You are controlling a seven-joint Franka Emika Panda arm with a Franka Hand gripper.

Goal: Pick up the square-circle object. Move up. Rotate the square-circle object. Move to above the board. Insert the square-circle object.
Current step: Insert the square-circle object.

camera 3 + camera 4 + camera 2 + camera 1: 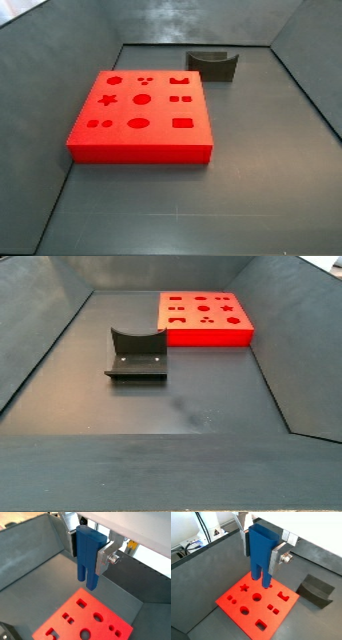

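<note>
Peg (260, 554), blue and elongated, hangs upright, pinched between the silver fingers (279, 556) of the gripper (263, 549), high above the board (256, 607); both wrist views show it clear of the cutouts. Board (140, 115), red-orange with star, circle and square holes, lies flat on the grey floor. Holder (135, 354), dark and U-shaped, sits apart from the board in both side views, where the gripper is out of frame.
</note>
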